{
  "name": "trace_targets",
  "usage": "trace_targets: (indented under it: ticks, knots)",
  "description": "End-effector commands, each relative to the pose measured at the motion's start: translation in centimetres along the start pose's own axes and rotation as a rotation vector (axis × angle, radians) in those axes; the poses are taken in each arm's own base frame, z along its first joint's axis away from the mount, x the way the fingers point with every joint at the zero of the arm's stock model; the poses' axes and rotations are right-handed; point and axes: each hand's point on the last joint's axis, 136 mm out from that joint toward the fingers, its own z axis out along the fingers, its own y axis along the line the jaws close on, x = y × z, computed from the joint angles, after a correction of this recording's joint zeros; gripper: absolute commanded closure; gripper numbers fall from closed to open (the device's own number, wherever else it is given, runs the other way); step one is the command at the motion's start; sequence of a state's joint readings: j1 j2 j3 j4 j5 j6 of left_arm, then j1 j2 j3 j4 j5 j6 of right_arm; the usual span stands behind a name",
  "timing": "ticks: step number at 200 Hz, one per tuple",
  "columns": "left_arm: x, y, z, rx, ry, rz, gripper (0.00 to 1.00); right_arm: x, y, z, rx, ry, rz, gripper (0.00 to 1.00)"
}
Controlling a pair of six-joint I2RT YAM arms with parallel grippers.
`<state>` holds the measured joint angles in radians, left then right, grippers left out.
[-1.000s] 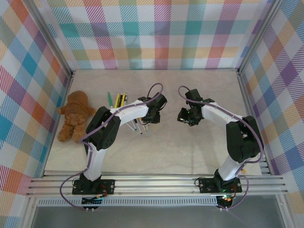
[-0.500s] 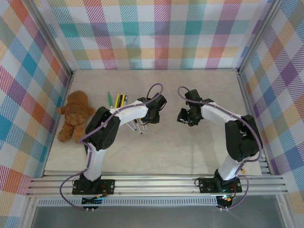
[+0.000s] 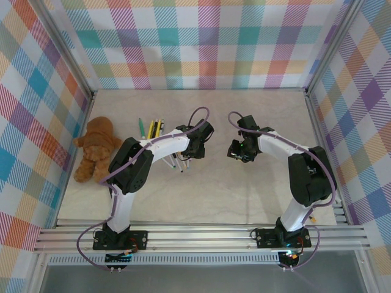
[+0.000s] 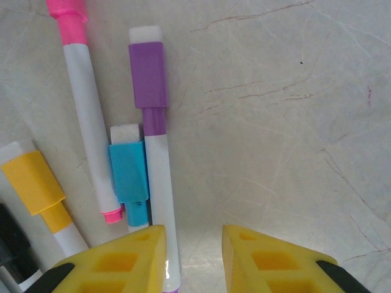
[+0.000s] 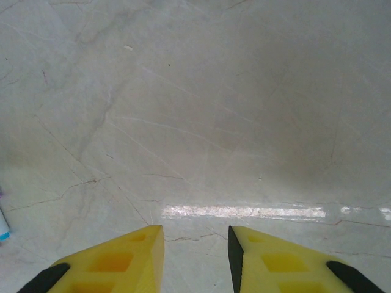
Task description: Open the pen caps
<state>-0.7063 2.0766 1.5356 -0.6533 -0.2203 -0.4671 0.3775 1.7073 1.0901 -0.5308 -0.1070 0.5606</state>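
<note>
Brown teddy bear (image 3: pixel 96 149) beside pens (image 3: pixel 151 128); left tool (image 4: pixel 193 238), right tool (image 5: pixel 195 238) both slightly spread.

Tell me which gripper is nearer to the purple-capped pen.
Left. The left gripper hangs right over the pen cluster, with the purple-capped pen running beside one of its fingers. The right gripper is off to the pens' right, over bare table.

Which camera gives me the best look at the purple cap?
Left wrist: the purple cap lies close and sharp, still on its pen. In the top external view the pens are thin lines, that cap too small to pick out. The right wrist view faces the table away from it.
</note>
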Motion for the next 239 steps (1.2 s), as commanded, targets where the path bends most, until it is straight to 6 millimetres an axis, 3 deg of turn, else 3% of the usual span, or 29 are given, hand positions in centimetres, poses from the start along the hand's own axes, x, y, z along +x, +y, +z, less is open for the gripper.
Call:
trace_targets:
  ticks: [1,139,162,221,239]
  knots:
    - [-0.4,0.6,-0.8,-0.027,-0.013,0.011,0.71,0.0,0.5,0.4,-0.014,0.011,-0.008,0.65]
    - [1.0,-0.4,2.3,-0.032,0.080,0.052,0.75,-0.1,0.5,0.9,-0.010,0.025,-0.008,0.66]
    - [0.9,0.2,2.7,-0.073,0.077,0.053,0.75,-0.2,0.7,0.8,-0.014,0.024,-0.008,0.67]
    - [-1.5,0.9,-0.6,-0.082,-0.055,0.044,0.75,-0.6,1.0,0.4,-0.017,0.017,-0.021,0.67]
    - [-1.8,0.8,-0.6,-0.082,-0.051,0.048,0.75,-0.7,1.1,0.5,-0.019,0.018,-0.021,0.67]
